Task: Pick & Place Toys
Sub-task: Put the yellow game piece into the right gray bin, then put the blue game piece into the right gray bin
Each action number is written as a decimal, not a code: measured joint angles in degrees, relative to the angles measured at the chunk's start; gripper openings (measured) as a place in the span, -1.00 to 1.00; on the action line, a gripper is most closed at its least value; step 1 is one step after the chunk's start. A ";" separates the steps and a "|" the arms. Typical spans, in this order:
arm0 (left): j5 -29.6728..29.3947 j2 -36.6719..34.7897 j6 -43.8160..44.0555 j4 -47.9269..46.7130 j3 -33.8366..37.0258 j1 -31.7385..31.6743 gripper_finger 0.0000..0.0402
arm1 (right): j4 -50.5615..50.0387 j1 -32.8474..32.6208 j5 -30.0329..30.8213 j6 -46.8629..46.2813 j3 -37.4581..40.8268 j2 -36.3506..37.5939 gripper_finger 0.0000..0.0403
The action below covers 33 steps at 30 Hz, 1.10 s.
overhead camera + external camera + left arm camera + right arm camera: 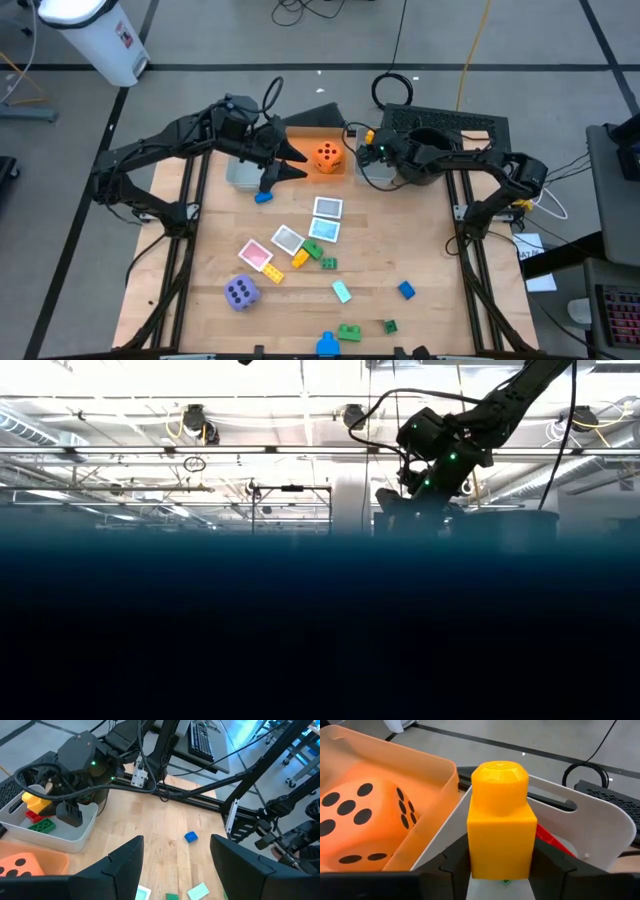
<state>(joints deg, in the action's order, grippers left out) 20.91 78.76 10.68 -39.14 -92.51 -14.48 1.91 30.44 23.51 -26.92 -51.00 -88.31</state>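
**Yellow brick poised over the grey bin**

The yellow brick (502, 820) sits clamped between the fingers of the right gripper (372, 152), stud upward, just above the grey bin (75, 834) at the far edge of the table. A red and a green brick already lie in that bin. Just to its left the orange bin (385, 770) holds the orange die (327, 156).

This looks like the placing step: the brick is carried over and ready for release. The next move calls for the fingers to part and the arm to lift clear of the bin wall.

The left gripper (290, 165) hangs with fingers apart, empty, over the near side of the orange bin. Still out on the table are the purple die (241, 291), picture cards (327, 208) and scattered bricks.
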 joint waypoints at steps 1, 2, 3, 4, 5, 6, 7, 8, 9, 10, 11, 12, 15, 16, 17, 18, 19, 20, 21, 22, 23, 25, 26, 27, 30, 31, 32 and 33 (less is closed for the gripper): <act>0.00 0.00 0.00 0.00 0.00 0.02 0.18 | 0.12 0.00 0.00 0.04 0.00 0.00 -0.21; 0.00 0.00 0.00 -0.02 0.00 0.01 0.18 | 0.27 0.00 0.02 0.14 0.00 0.00 -0.20; 0.00 0.00 0.00 -0.02 0.00 0.00 0.18 | 0.32 0.00 0.02 0.17 0.00 0.00 -0.20; 0.00 0.00 0.00 -0.02 0.00 0.01 0.18 | 0.31 0.00 0.02 0.18 0.00 0.00 -0.19; 0.00 0.00 0.00 -0.02 0.00 0.02 0.18 | 0.31 0.00 0.02 0.18 0.00 0.00 -0.18; 0.00 0.00 0.00 -0.02 0.00 0.02 0.18 | 0.31 0.00 0.00 0.19 0.00 0.00 -0.17; 0.00 0.00 0.00 -0.02 0.00 0.01 0.18 | 0.31 0.00 -0.02 0.18 0.00 0.00 -0.16; 0.00 0.00 0.00 -0.02 0.00 0.02 0.18 | 0.31 0.00 -0.02 0.19 0.00 0.00 -0.16; 0.00 0.00 0.00 -0.02 0.00 0.00 0.18 | 0.31 -0.01 -0.04 0.17 0.00 0.00 -0.15; 0.00 0.00 0.00 -0.04 0.00 0.00 0.18 | 0.31 -0.02 -0.07 0.18 0.00 0.02 -0.15; 0.02 0.00 0.01 -0.04 0.00 0.00 0.18 | 0.32 -0.02 -0.31 0.20 0.00 0.35 -0.14; 0.04 0.00 0.02 -0.04 0.00 0.02 0.18 | 0.20 0.00 -0.96 0.31 0.02 0.92 -0.14; 0.06 0.00 0.02 -0.04 0.00 0.02 0.18 | 2.01 0.11 -1.27 2.05 -0.04 3.02 -0.15; 0.07 0.00 0.02 -0.04 0.00 0.00 0.18 | 2.04 0.11 -1.25 2.54 -0.03 4.05 -0.16; 0.07 0.00 0.04 -0.06 0.00 0.00 0.18 | 2.66 0.11 -1.26 3.02 0.00 5.15 -0.16; 0.07 0.00 0.04 -0.06 0.00 0.00 0.18 | 3.82 0.11 -1.25 3.50 0.00 6.31 -0.17; 0.10 0.00 0.04 -0.08 0.00 0.00 0.18 | 4.54 0.11 -1.26 3.88 -0.01 7.63 -0.18; 0.11 0.00 0.05 -0.14 0.00 0.00 0.18 | 5.21 0.11 -1.29 4.14 -0.02 8.97 -0.19; 0.11 0.00 0.16 -0.25 0.00 0.00 0.18 | 6.17 0.10 -1.29 4.26 -0.02 10.19 -0.19; 0.15 0.00 0.20 -0.54 0.00 0.01 0.18 | 6.97 -0.15 -1.31 4.22 -0.01 11.43 -0.20; 0.26 0.00 0.20 -1.11 0.00 0.18 0.18 | 7.64 -0.42 -1.29 3.98 -0.02 12.58 -0.20; 0.64 -0.02 0.18 -2.08 0.00 0.47 0.18 | 9.83 -1.03 -1.33 3.37 0.00 14.73 -0.20; 1.10 -0.02 0.18 -2.74 0.00 0.78 0.18 | 10.42 -1.54 -1.41 2.77 -0.01 15.76 -0.20; 1.75 -0.02 0.19 -3.46 0.00 1.19 0.18 | 10.59 -2.02 -1.91 2.01 -0.02 16.80 -0.20; 2.79 -0.02 -0.71 -5.39 0.00 2.85 0.18 | 9.94 -3.10 -6.79 -0.38 -0.02 19.09 -0.21; 2.73 -0.04 -1.14 -5.52 0.13 3.59 0.18 | 9.74 -3.44 -9.18 -1.20 0.00 19.67 -0.21; 2.73 -0.08 -1.28 -5.20 0.51 4.37 0.18 | 9.81 -3.86 -11.52 -2.22 0.00 20.05 -0.21; 2.71 -0.10 -1.35 -4.78 1.10 5.19 0.18 | 10.00 -4.38 -14.09 -3.26 -0.01 20.26 -0.21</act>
<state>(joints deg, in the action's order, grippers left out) 23.62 78.66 9.33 -43.91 -91.41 -9.29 11.91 26.05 9.42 -30.17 -51.01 -68.05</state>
